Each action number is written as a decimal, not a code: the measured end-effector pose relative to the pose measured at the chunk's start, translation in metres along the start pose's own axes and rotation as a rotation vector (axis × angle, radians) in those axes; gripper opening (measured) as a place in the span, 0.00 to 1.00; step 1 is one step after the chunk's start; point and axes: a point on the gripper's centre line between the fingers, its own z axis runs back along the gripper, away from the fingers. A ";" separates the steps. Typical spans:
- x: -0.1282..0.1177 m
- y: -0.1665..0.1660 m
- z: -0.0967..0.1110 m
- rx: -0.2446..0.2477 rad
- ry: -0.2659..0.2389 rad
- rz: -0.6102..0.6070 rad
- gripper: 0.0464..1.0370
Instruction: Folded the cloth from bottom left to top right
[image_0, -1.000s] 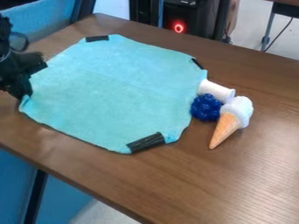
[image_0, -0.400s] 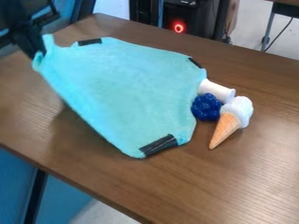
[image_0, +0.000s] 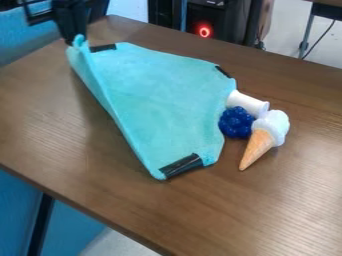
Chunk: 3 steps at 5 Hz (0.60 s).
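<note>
With the black two-finger gripper (image_0: 77, 40), clamps the raised left corner of the turquoise cloth (image_0: 160, 90) near the upper-left edge of the brown wooden table (image_0: 53, 115). Slopes down from there toward the near corner, lying mostly spread farther right. Bears black tape (image_0: 180, 166) at three corners. Has a white spool (image_0: 247, 103), a blue berry cluster (image_0: 236, 122) and an ice-cream cone (image_0: 265, 137) grouped by its right edge

Left of and below the turquoise fabric cloth (image_0: 160, 90), I have room over the brown wooden table (image_0: 73, 140). Right of the cloth, a white plastic-looking cylinder (image_0: 248, 103), bumpy dark-blue cluster (image_0: 236, 122) and white-topped orange cone (image_0: 264, 138) block me.
</note>
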 end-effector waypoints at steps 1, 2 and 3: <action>-0.004 -0.038 0.006 0.028 0.006 -0.069 0.01; -0.010 -0.071 0.008 0.000 -0.029 -0.131 0.01; -0.010 -0.092 0.005 -0.082 -0.111 -0.210 0.01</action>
